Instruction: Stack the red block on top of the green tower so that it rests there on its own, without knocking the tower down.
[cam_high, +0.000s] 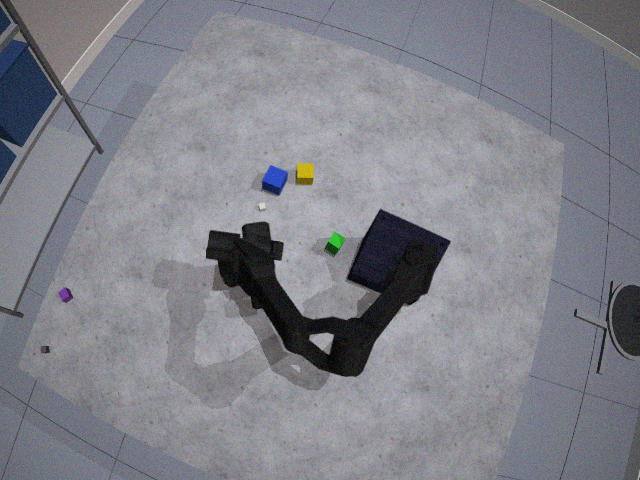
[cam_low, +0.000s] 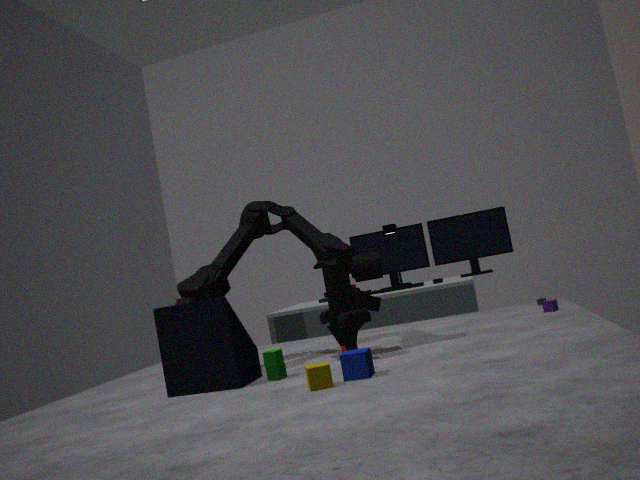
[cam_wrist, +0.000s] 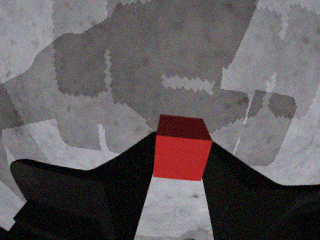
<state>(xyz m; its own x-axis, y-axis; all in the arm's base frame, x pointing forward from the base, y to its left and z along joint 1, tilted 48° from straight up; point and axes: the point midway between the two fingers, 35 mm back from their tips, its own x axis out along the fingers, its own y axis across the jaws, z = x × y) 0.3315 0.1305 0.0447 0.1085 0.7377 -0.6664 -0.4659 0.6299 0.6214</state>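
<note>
The red block (cam_wrist: 181, 159) (cam_low: 343, 349) sits between the fingertips, which touch its left and right sides in the wrist view. My gripper (cam_wrist: 179, 140) (cam_low: 350, 347) is shut on it and points down, low at the floor surface. Whether the block touches the surface cannot be told. In the top view the arm hides the block. The green tower (cam_high: 334, 243) (cam_low: 274, 364) stands upright, apart from the gripper, between it and the robot's base. It is out of the wrist view.
A blue block (cam_high: 274, 179) (cam_low: 356, 364) and a yellow block (cam_high: 305, 174) (cam_low: 319, 376) stand close together, with a tiny white cube (cam_high: 262, 206) nearby. The dark base box (cam_high: 379, 242) (cam_low: 206, 346) is beside the green tower. A purple cube (cam_high: 65, 295) (cam_low: 550, 305) lies far off.
</note>
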